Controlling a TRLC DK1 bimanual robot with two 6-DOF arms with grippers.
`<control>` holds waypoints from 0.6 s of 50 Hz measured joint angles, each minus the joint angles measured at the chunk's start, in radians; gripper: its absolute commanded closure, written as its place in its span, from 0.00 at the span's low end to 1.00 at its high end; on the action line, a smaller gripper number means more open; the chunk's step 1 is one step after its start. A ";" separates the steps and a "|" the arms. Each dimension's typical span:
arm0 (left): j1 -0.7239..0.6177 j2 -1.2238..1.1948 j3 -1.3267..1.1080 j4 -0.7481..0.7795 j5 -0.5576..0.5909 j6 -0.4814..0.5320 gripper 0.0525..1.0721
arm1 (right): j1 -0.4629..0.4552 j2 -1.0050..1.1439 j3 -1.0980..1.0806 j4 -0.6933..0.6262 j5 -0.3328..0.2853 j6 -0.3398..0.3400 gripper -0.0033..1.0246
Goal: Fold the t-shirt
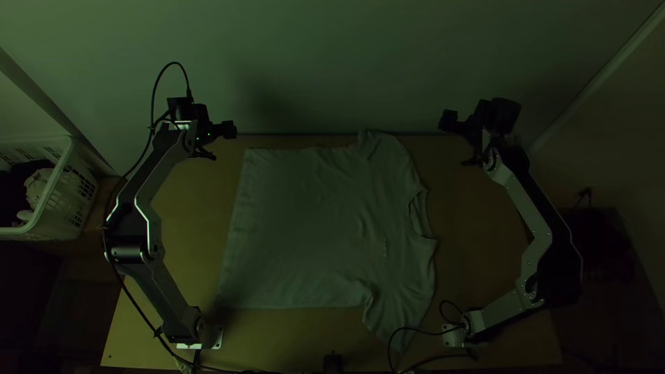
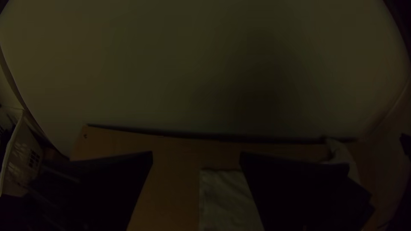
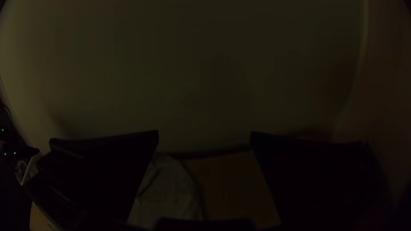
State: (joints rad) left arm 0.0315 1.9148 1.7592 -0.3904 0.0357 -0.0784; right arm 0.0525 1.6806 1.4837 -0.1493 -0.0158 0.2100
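T-shirt (image 1: 305, 221) spread on table (image 1: 478, 242), centre of frame.
Left claw (image 1: 219, 143), upper left, and right claw (image 1: 458, 142), upper right: both wide open, apparently holding nothing, light being poor.

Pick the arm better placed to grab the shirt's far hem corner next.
Left, I'd say. In the top view its open gripper is close to that corner of the spread shirt; the right gripper, also open, is off toward the collar end.
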 measured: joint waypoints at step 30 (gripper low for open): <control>-0.063 0.308 0.192 -0.103 -0.100 -0.007 0.10 | 0.005 0.134 0.096 -0.174 -0.026 0.097 0.04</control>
State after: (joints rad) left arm -0.0311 2.2227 1.9507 -0.4938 -0.0647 -0.0853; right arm 0.0570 1.8141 1.5795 -0.3237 -0.0422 0.3073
